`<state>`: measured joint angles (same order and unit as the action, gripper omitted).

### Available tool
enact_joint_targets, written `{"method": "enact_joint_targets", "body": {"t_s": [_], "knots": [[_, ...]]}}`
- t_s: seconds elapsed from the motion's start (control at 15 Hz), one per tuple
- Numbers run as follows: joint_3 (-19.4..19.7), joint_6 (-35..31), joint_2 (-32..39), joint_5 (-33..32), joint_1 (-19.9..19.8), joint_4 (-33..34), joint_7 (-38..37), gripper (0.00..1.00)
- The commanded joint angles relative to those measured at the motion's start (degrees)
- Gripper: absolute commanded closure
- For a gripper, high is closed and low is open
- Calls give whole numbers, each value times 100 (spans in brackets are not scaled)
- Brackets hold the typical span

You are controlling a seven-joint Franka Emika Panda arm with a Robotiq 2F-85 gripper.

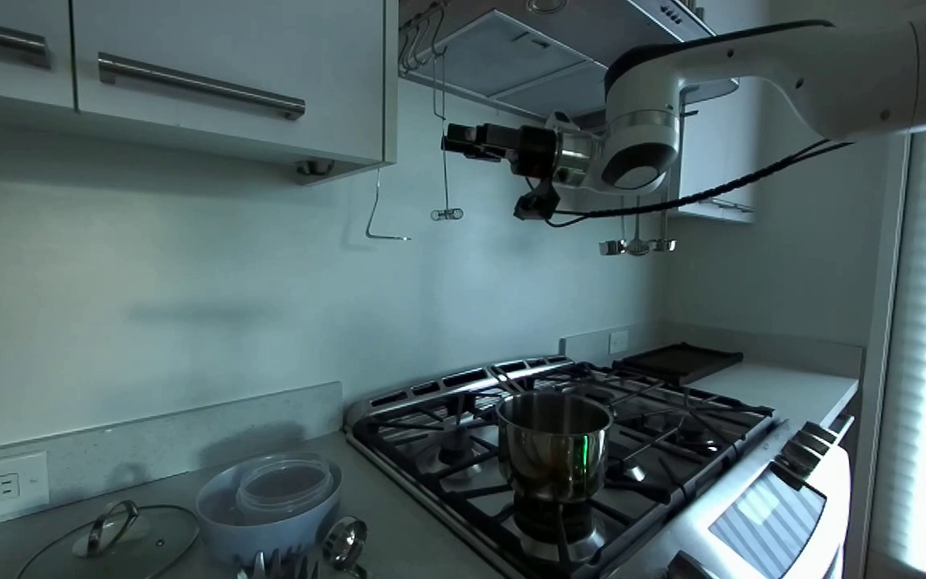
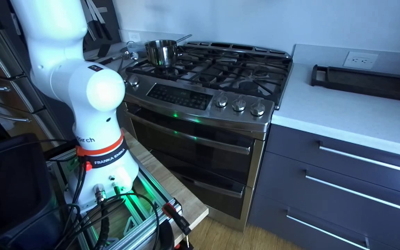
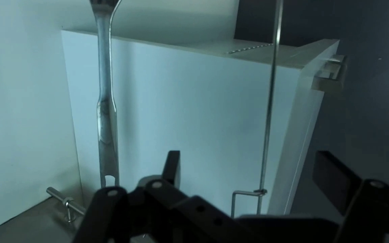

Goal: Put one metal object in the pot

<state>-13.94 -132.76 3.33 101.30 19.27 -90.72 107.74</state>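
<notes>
At the parted gripper (image 3: 248, 162), the metal utensil (image 3: 269, 103)

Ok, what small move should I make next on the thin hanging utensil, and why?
I'd probably ease the fingers slightly forward before closing. They stand open, and the wrist view shows the thin utensil between them, yet in an exterior view only the fingertips seem to overlap it. Going deeper might give a firmer hold, though depth is hard to judge.
</notes>
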Motion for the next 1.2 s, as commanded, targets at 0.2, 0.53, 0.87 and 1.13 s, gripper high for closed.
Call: {"method": "enact_joint_targets", "body": {"t_s": [0.2, 0.53, 0.87, 1.13], "knots": [[-159, 218, 353, 219, -59, 407, 45, 0], [-197, 221, 507, 285, -42, 577, 40, 0], [-211, 243, 568, 398, -46, 677, 30, 50], [-210, 260, 595, 434, -47, 735, 14, 81]]}}
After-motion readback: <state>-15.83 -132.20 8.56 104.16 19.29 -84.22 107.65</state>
